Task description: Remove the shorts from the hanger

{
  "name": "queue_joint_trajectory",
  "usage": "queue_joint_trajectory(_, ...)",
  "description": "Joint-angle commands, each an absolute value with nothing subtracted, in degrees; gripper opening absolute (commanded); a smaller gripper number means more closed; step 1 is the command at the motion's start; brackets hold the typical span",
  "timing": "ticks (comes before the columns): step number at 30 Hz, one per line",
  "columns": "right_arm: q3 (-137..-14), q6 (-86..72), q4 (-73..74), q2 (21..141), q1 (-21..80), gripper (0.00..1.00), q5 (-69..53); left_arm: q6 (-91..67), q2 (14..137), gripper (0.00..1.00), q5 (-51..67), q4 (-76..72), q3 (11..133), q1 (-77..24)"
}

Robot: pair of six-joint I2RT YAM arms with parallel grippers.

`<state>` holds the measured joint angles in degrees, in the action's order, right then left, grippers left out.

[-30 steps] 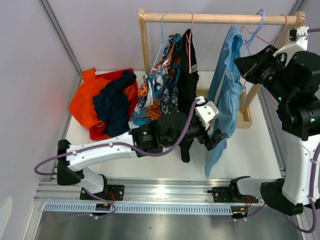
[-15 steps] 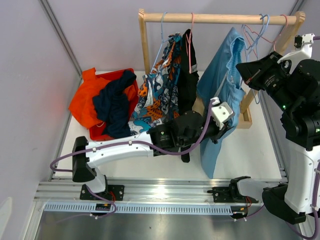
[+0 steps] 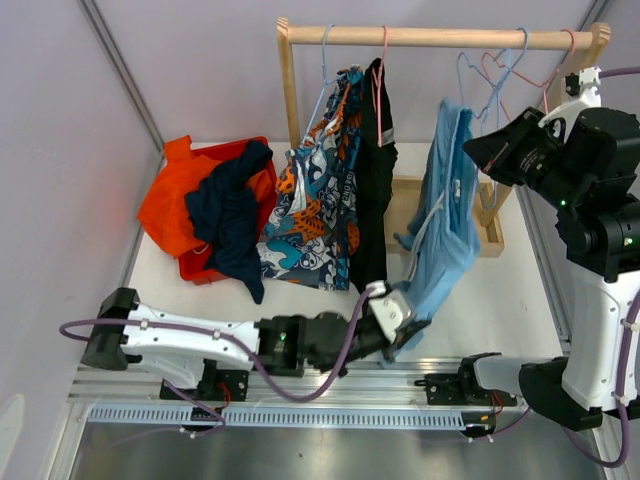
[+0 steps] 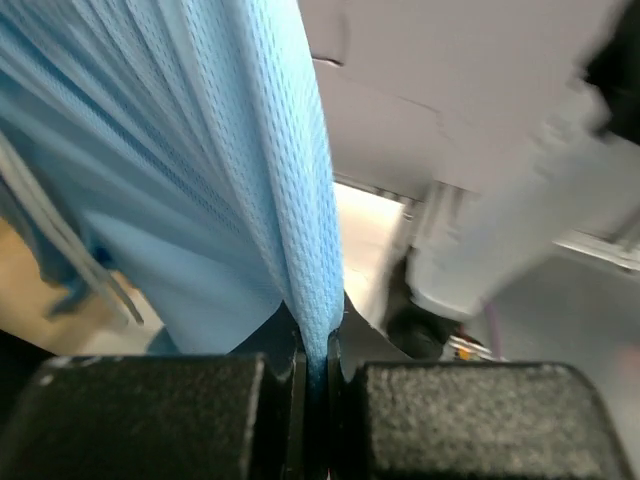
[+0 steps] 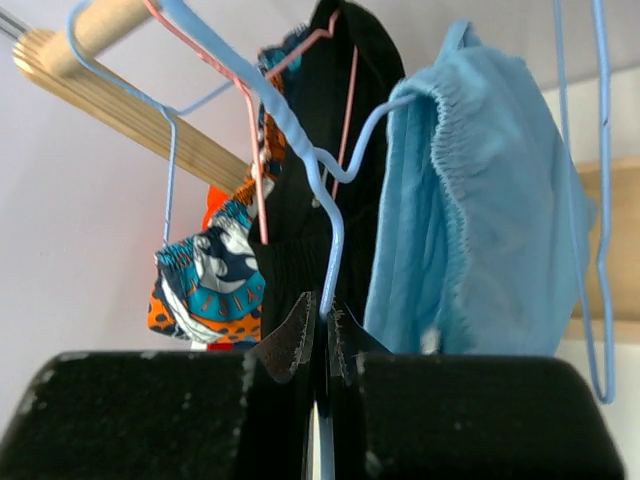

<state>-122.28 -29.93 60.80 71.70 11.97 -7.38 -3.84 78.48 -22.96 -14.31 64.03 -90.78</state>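
The light blue shorts hang stretched from a blue wire hanger on the wooden rail. My left gripper is shut on their lower hem, low near the table's front edge; in the left wrist view the blue fabric runs straight into the closed left gripper. My right gripper is shut on the blue hanger, the wire pinched in the right gripper beside the shorts' waistband. Patterned shorts and black shorts hang further left.
Orange shorts and navy shorts lie heaped on a red basket at the left. The rack's wooden post and base stand at the back. Empty pink and blue hangers hang near the right arm.
My left gripper has closed on the light blue shorts' hem and drawn it down towards the near edge. The shorts now hang stretched and narrower from the hanger.
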Motion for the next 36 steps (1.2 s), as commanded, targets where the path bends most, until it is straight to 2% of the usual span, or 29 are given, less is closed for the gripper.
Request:
queue_joint_trajectory(1,-127.7,-28.0,49.7,72.9,8.9,0.0,-7.2,-10.4,76.6,0.0,-27.2,-12.7,57.0,-98.3)
queue_joint_trajectory(8,-125.2,-28.9,50.7,71.6,7.8,0.0,-9.1,-10.4,78.1,0.0,-33.0,-12.1,55.6,-100.5)
queue_joint_trajectory(13,-115.9,-30.7,52.9,64.8,7.8,0.0,-11.6,-8.7,81.4,0.0,-31.1,-6.9,64.2,-89.8)
queue_joint_trajectory(16,-111.8,-30.8,56.8,60.1,7.8,0.0,-12.5,-7.3,84.4,0.0,-28.4,-3.5,71.3,-81.2)
queue_joint_trajectory(18,-111.4,-30.6,59.2,58.0,7.8,0.0,-13.0,-7.1,90.0,0.0,-27.4,3.6,81.5,-74.6)
queue_joint_trajectory(21,-113.4,-29.5,63.5,57.2,7.9,0.0,-13.6,-6.2,96.7,0.0,-26.2,13.1,97.8,-69.0)
queue_joint_trajectory(23,-115.0,-28.7,65.4,57.9,7.8,0.0,-12.6,-5.1,100.3,0.0,-26.9,15.4,100.6,-68.5)
queue_joint_trajectory(28,-122.1,-26.3,63.0,64.8,8.0,0.0,-10.9,-7.6,92.0,0.0,-30.7,14.8,90.0,-72.8)
queue_joint_trajectory(31,-128.0,-25.3,60.2,71.6,7.8,0.0,-9.8,-10.5,84.8,0.0,-37.4,20.9,84.4,-78.2)
queue_joint_trajectory(36,-139.3,-24.1,55.7,81.5,7.2,0.0,-7.5,-17.7,71.5,0.0,-39.6,32.9,76.5,-88.5)
